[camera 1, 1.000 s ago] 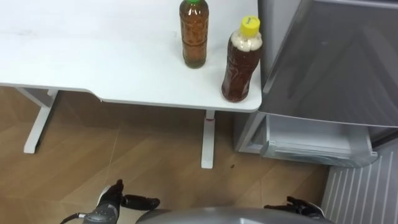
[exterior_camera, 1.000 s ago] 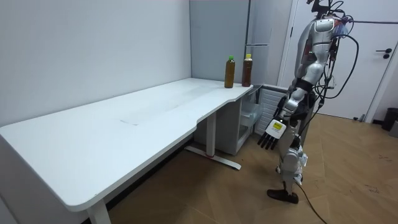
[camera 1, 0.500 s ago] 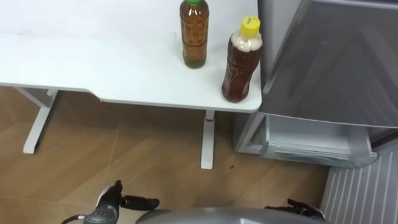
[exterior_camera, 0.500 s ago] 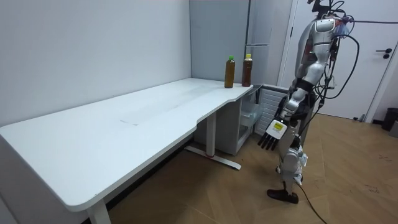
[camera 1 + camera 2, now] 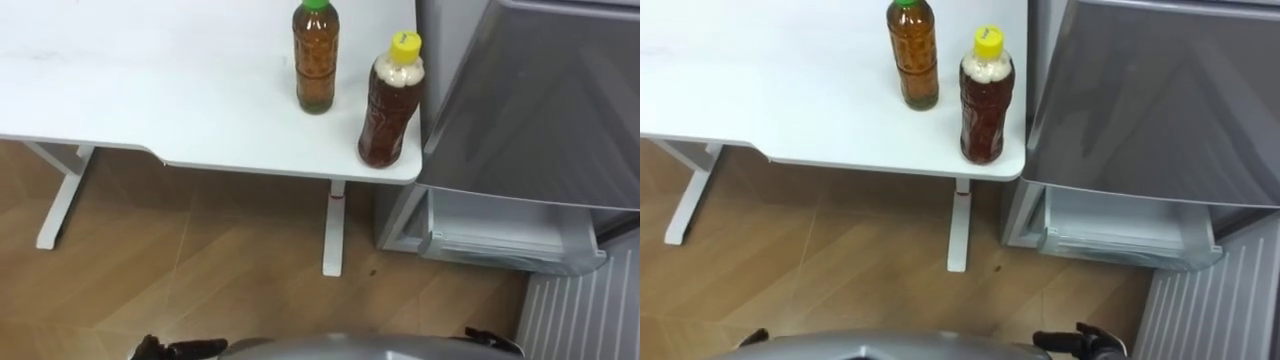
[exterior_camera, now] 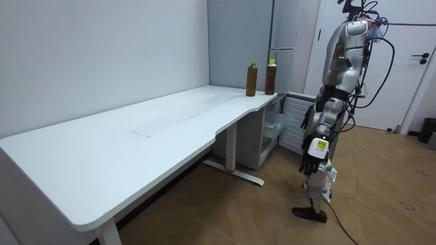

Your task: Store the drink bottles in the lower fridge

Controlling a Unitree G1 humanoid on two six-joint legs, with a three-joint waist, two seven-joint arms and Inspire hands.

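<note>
**Task status: not started in terms of transfer.**

1. Drinks. Two bottles stand upright on the white surface, near its right-hand front corner. The green-capped bottle is the farther one. The yellow-capped bottle stands just right of it and nearer, close to the surface edge and just beside the fridge. The bottles are near each other but not touching. Neither has been picked up or placed.

2. Target. The lower fridge compartment sits below the grey upper door, right of the surface. It appears to be open, with a pale interior visible. No drink is seen inside it.

3. Hands. The left hand hangs down at the robot's side, fingers relaxed and roughly straight, holding nothing. The right hand lies low at the near edge of the right eye view. It is open and well apart from both bottles.

4. Stance. The robot stands upright on the floor in front of the fridge, at the far end of the surface.

5. Remaining work, as a judgement: reach for and grasp one bottle, lower it into the open compartment, release it, then repeat for the second bottle.
</note>
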